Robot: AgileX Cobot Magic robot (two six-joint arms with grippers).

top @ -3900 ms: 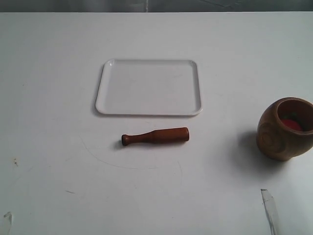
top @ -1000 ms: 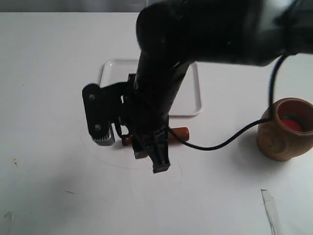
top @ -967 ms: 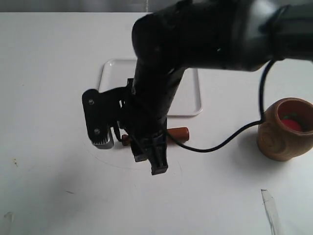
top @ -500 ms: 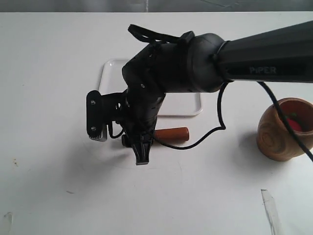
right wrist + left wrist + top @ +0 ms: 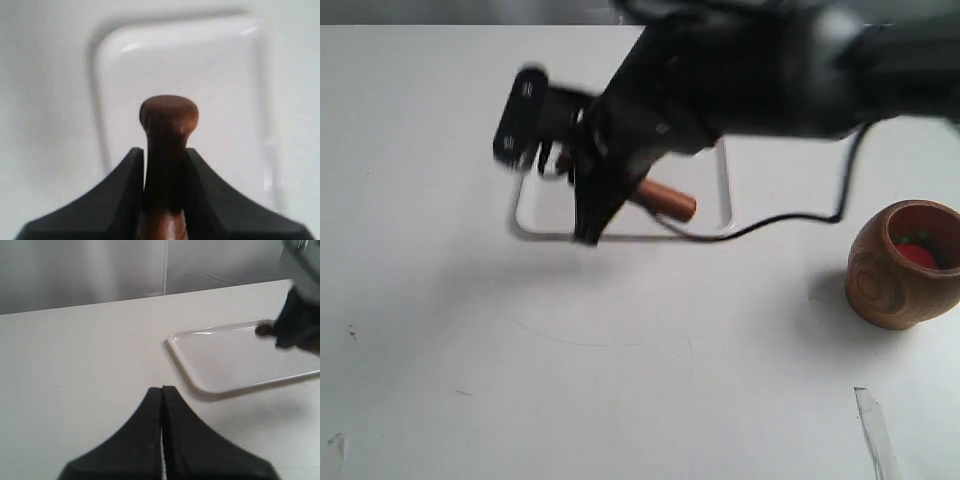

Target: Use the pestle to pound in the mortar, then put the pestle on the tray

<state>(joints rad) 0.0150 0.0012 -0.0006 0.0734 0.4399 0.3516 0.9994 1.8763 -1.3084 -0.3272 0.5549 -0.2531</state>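
— Two arms on this rig; which one has the pestle (image 5: pixel 666 199)?
— The right one. Its black arm (image 5: pixel 790 70) stretches in from three o'clock, and the right claw (image 5: pixel 164 154) is clamped on the pestle's thin neck, with the small knob poking out past the fingertips.
— Where is the stick, then?
— Over the white tray (image 5: pixel 532 228), tilted, with its thick end pointing toward four o'clock. Whether it touches the tray I cannot tell, because the arm is smeared from where I stand.
— And the mortar?
— The wooden mortar (image 5: pixel 898 272) stands upright on the white table (image 5: pixel 440 340), toward four o'clock of the tray and well apart from it, with something red (image 5: pixel 918 253) inside.
— The left claw?
— The left claw (image 5: pixel 162 396) hangs over bare table with its two fingers pressed flat together and nothing between them. A rounded corner of the tray lies near it, not touching
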